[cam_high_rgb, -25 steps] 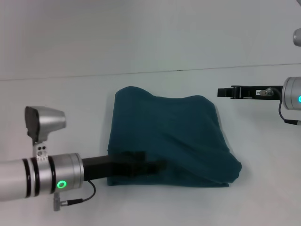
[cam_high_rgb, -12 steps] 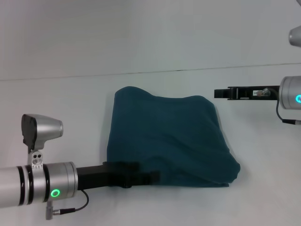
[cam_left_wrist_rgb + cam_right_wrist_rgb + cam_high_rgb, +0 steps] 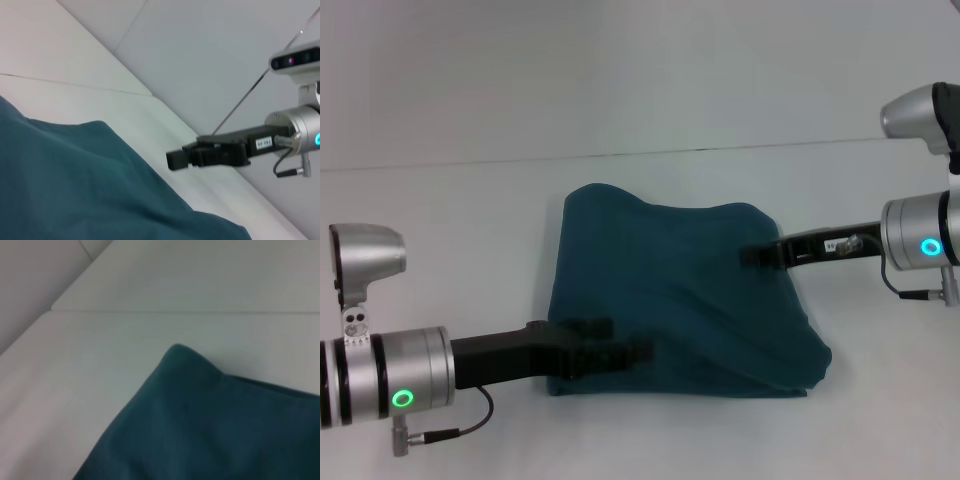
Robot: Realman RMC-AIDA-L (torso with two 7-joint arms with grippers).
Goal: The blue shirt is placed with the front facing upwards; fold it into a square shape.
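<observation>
Finishing the fold: blue shirt (image 3: 680, 300) already a rough square on the surface (image 3: 470, 230). Left pincer (image 3: 620, 340), wide open, at seven o'clock edge; right pincer (image 3: 755, 255), shut, at two o'clock. Next, probably smoothing the lumpy five o'clock corner.

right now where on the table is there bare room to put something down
Bare table lies beyond the left gripper, left of the blue shirt. More lies behind the shirt up to the back edge, and along the front right. The middle is crowded: the right gripper reaches over the shirt's right edge.
</observation>
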